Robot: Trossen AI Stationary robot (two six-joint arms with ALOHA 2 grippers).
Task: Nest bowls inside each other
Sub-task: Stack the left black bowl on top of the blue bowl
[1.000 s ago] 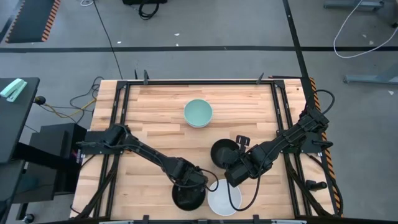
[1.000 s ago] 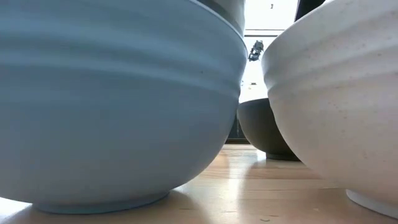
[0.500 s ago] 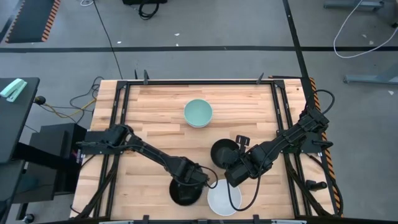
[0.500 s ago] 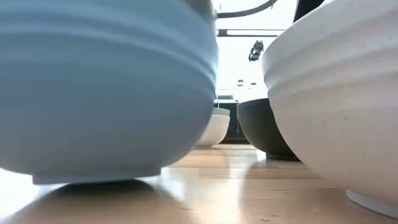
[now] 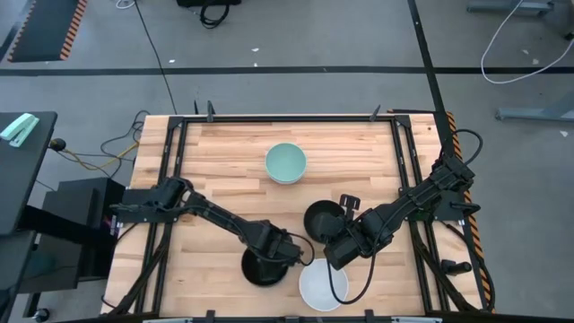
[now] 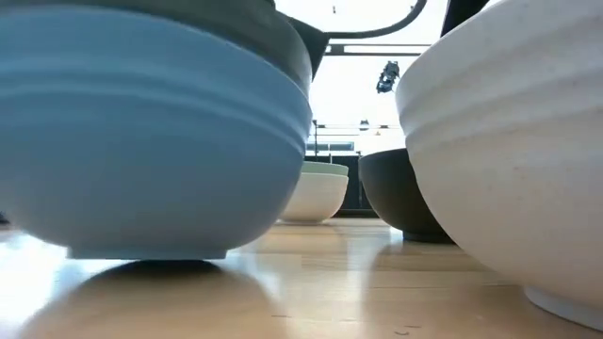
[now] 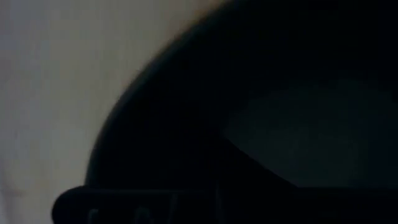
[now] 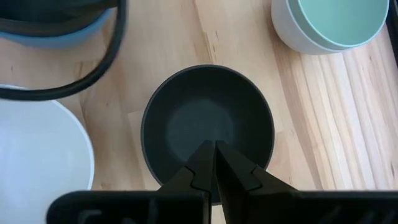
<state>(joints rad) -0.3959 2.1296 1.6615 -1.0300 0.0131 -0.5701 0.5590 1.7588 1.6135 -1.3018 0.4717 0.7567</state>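
step: left tool (image 5: 280,254) on blue/black bowl stack (image 5: 262,267), grip unclear, near table front | right tool (image 8: 214,163) pinched closed above black bowl (image 8: 208,127) | next: set stack down farther back, away from white bowl (image 5: 323,285)

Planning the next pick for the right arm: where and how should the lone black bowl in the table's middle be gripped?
Take the black bowl by its thin rim, coming from above with one finger inside the wall and one outside. It sits upright and open, and its rounded sides offer no other hold. The right gripper hovers near its edge.
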